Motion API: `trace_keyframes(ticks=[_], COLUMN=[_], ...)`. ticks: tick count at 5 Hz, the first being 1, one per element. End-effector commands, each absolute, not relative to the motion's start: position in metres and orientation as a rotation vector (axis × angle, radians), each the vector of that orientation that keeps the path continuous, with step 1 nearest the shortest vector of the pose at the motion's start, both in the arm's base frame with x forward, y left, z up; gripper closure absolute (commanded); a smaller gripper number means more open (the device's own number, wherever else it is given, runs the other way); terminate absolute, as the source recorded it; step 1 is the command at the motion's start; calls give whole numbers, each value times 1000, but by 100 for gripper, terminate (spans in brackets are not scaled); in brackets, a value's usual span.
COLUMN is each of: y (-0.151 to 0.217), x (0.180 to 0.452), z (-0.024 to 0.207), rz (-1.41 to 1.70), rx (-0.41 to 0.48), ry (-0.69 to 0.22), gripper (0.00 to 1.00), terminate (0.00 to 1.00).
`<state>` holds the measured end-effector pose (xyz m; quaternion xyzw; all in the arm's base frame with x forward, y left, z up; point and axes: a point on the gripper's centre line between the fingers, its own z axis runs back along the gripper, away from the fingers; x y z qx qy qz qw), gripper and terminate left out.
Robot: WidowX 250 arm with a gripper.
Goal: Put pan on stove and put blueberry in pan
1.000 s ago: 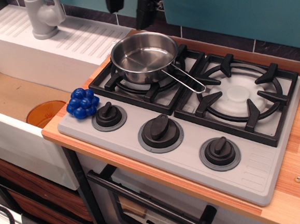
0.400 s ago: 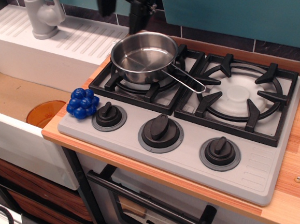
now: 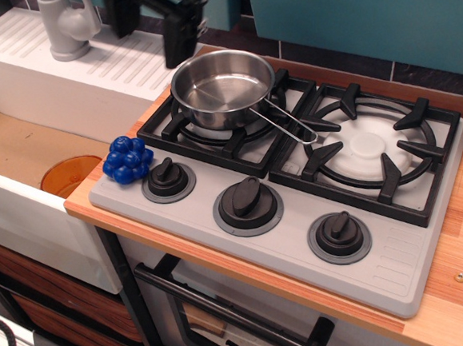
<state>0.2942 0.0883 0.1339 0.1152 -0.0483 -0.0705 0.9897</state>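
The shiny steel pan sits on the left burner grate of the grey stove, its wire handle pointing right toward the middle. The pan is empty. The blueberry, a cluster of deep-blue balls, lies on the stove's front left corner beside the left knob. My gripper hangs at the top of the view, above the white drainboard and behind and left of the pan. Its two black fingers stand apart with nothing between them. It is well above and behind the blueberry.
A white sink unit with a grey faucet stands at the left, with an orange disc in the basin. The right burner grate is bare. Three black knobs line the stove front. A teal wall is behind.
My gripper has moved left along the back, from behind the pan to over the drainboard. The pan and blueberry have not moved.
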Motion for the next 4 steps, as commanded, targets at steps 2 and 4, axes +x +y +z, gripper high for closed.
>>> trace_keyframes(ticks=[2, 4], y=[98, 111], x=[271, 269], z=[103, 88], rz=[-136, -162], rx=[257, 256], ry=[-290, -335], gripper=[0, 0], terminate=[0, 0])
